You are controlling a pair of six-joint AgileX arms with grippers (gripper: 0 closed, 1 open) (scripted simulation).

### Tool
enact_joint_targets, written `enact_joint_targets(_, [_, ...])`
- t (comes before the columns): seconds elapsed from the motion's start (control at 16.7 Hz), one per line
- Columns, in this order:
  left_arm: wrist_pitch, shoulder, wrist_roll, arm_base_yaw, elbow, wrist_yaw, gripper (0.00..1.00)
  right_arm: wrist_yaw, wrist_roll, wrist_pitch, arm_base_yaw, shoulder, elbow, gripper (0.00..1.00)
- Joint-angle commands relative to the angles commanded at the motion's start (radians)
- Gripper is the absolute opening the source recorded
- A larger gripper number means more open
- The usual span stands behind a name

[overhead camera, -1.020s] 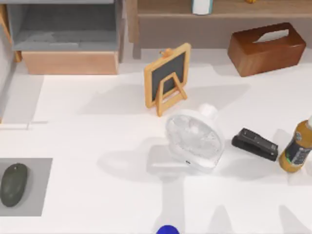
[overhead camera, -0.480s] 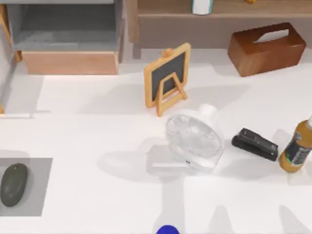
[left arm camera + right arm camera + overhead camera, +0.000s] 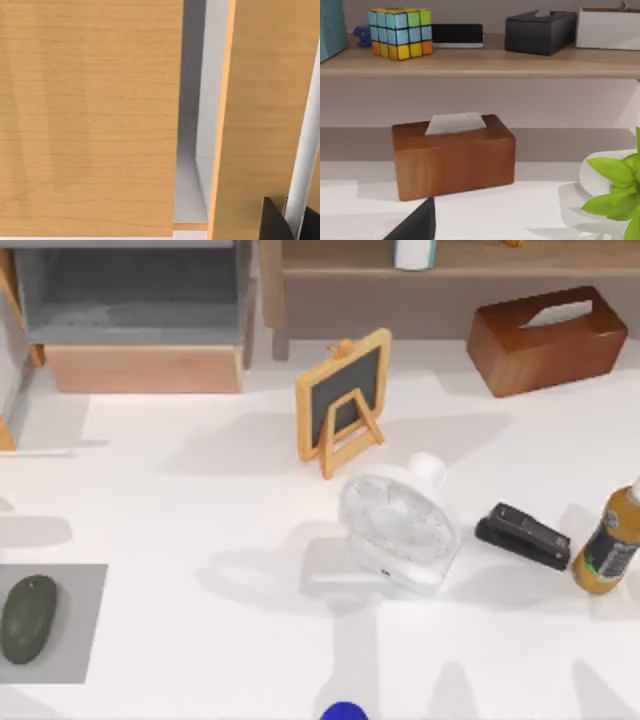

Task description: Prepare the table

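Top view, from the left: a dark mouse [image 3: 28, 618] lies on a small grey mat [image 3: 85, 585] at the table's [image 3: 200, 510] left edge, near the front. Behind it, at the back left, stands a wood-and-grey shelf unit [image 3: 140, 310]. Toward the middle, a small framed chalkboard [image 3: 343, 400] stands upright on its easel legs, and just in front of it, slightly right, a white desk fan [image 3: 398, 530] lies tilted back. Right of the fan lies a black stapler [image 3: 522, 535], apart from it, then an amber bottle [image 3: 607, 548] at the right edge. A brown wooden tissue box [image 3: 547, 337] sits at the back right under a long shelf [image 3: 450, 260]. A blue rounded thing [image 3: 344, 712] pokes in at the front edge, centre.

The right wrist view adds what sits on that shelf: a coloured puzzle cube [image 3: 400, 31], a dark flat device [image 3: 457, 35], a black box [image 3: 540, 31] and a white box [image 3: 609, 27], plus green leaves [image 3: 615, 187]. The left wrist view shows wood panels [image 3: 90, 115] close up, with a grey gap between.

The white table spans the whole scene; its widest bare stretch lies between the mat and the fan. Whether either gripper's fingers are apart or together, I cannot tell.
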State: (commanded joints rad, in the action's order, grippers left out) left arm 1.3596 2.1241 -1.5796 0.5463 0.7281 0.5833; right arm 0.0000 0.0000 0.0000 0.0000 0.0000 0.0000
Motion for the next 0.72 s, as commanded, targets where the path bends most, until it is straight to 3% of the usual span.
enact_joint_targets(0.48, [-0.117, 0.097, 0.004, -0.078, 0.223, -0.077, 0.00, 0.000, 0.000, 0.000, 0.000, 0.000, 0.000, 1.00])
enact_joint_targets(0.72, [-0.135, 0.109, 0.005, -0.090, 0.248, -0.089, 0.00, 0.000, 0.000, 0.000, 0.000, 0.000, 0.000, 1.00])
